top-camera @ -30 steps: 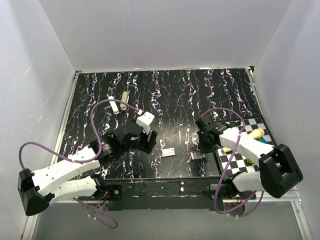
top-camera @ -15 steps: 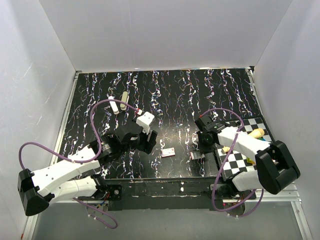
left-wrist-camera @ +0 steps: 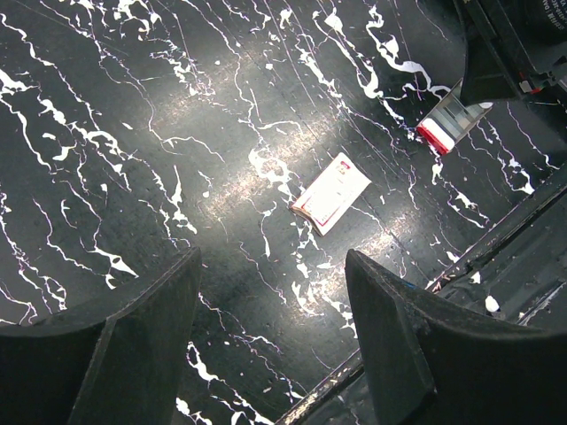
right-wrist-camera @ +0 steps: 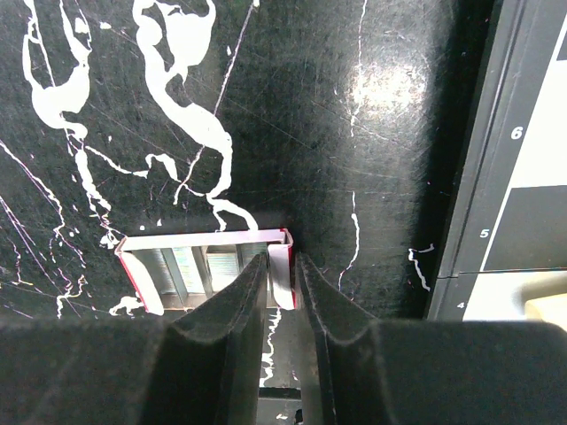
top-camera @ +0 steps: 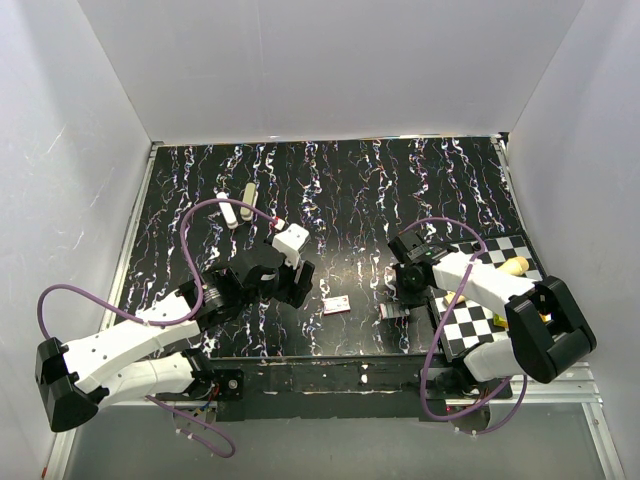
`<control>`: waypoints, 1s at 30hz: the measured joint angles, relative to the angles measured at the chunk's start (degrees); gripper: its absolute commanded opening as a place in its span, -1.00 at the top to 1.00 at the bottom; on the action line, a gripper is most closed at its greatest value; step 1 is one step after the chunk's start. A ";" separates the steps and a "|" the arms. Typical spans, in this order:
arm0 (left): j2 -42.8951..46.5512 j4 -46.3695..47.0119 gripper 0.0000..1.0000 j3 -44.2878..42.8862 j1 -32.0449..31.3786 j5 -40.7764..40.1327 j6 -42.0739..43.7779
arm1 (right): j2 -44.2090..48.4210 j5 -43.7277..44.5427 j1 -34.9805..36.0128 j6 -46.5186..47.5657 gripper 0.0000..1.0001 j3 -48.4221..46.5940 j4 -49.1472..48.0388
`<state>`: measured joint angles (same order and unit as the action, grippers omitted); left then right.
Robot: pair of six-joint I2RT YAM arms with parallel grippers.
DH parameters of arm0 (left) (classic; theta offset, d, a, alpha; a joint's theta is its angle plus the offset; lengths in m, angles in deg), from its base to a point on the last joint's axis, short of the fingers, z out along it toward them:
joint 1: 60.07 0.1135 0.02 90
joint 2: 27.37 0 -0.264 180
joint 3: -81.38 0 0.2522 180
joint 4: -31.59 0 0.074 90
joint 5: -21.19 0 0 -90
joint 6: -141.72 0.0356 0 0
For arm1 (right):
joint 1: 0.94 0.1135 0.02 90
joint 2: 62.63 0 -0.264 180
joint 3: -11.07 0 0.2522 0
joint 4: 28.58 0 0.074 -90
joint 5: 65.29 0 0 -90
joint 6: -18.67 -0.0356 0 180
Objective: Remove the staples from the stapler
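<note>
Right arm hides much of a yellowish object (top-camera: 515, 266) on the checkered board (top-camera: 472, 326). Right hand (right-wrist-camera: 282, 266) pinches the end wall of a red-edged tray (right-wrist-camera: 177, 270) of silvery strips, by the near edge of the worktop (top-camera: 350, 190). Left hand (left-wrist-camera: 272, 261) gapes, empty. The stapler (top-camera: 231, 210) lies toward the far left corner, details too small

Two robot arms are counted, the left arm (top-camera: 130, 345) and the right arm (top-camera: 490, 285). One gripper is carried by each, making two: the left gripper (left-wrist-camera: 270, 292) and the right gripper (right-wrist-camera: 282, 288). Two purple cables are seen, the left cable (top-camera: 190, 225) and the right cable (top-camera: 430, 365). One small white packet (top-camera: 337, 305) is counted near the middle, and one red-edged tray (top-camera: 393, 313) to its right. Two pale oblong things are counted at the far left: a white piece (top-camera: 230, 210) and a pale stick (top-camera: 247, 192). One checkered board (top-camera: 478, 328) is seen at the right, with cream and yellow things on it.
</note>
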<state>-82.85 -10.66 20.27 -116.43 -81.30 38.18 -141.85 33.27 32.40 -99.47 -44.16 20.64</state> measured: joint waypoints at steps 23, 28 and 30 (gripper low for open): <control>-0.55 -0.20 -0.29 0.00 0.00 0.22 -0.13 | -0.17 -1.42 -0.24 0.04 0.97 0.00 -0.74; -3.21 -0.24 -0.26 0.00 0.00 0.22 -0.61 | -0.17 -1.68 -0.28 0.15 0.97 0.00 -1.09; -4.50 -0.20 -0.24 0.00 0.00 0.20 -1.09 | -0.17 -1.70 -0.28 0.35 0.97 0.00 -1.18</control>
<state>-87.35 -10.86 20.27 -116.43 -81.10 37.09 -142.02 31.57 32.12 -99.12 -44.16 19.46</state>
